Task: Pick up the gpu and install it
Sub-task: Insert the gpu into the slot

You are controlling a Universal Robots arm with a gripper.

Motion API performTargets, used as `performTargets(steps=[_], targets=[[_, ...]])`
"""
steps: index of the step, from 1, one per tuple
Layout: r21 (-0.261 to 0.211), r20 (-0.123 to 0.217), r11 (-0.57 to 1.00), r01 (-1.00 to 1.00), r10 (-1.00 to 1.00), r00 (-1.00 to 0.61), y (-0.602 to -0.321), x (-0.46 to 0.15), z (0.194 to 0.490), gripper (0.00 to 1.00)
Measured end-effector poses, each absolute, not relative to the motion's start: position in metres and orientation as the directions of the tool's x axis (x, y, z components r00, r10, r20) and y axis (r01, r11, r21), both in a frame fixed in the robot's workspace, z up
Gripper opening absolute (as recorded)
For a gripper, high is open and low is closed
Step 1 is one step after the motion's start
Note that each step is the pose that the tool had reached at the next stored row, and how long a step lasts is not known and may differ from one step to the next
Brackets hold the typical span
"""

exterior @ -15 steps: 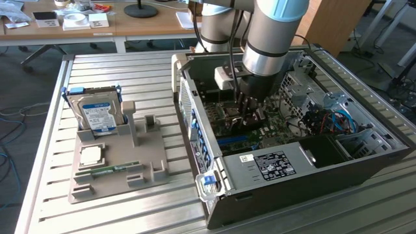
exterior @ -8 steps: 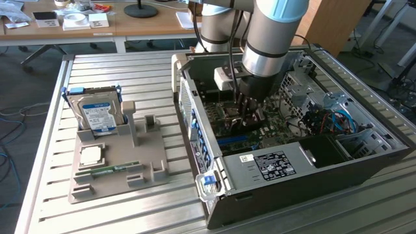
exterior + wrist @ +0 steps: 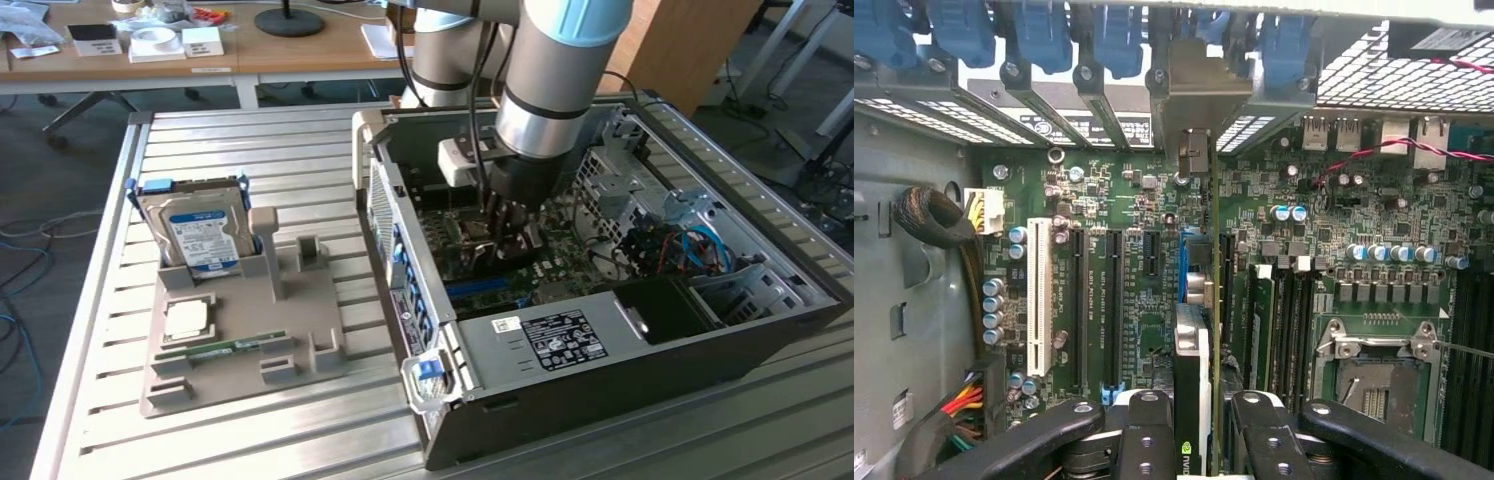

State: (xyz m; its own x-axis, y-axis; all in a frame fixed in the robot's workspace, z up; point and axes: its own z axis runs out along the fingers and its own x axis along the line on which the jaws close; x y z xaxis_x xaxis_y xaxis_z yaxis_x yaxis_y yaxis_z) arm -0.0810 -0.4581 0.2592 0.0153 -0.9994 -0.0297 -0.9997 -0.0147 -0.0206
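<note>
My gripper (image 3: pixel 514 240) reaches down into the open computer case (image 3: pixel 747 340), over the green motherboard (image 3: pixel 1144 290). It is shut on the gpu (image 3: pixel 1192 350), a thin dark card seen edge-on between my black fingers (image 3: pixel 1144 440). The card stands upright along a blue expansion slot (image 3: pixel 1183 270). Its grey metal bracket (image 3: pixel 1199 100) sits against the rear slot openings of the case. In the exterior view the gpu (image 3: pixel 505 258) shows as a dark strip just under the fingers. Whether its edge is seated in the slot is hidden.
A silver hard drive (image 3: pixel 200 235), a square processor (image 3: pixel 187 318) and a green memory stick (image 3: pixel 220 350) rest on a grey holder (image 3: pixel 300 340) left of the case. Blue slot clips (image 3: pixel 1044 35), a white slot (image 3: pixel 1039 295), cable bundles (image 3: pixel 939 225) and the processor socket (image 3: pixel 1374 375) surround the card.
</note>
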Motion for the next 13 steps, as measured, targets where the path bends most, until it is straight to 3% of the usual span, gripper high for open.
performTargets(steps=[13], targets=[[-0.021, -0.029, -0.014, -1.000, -0.999, 0.014, -0.4582, -0.0827, 0.2546, 0.27]])
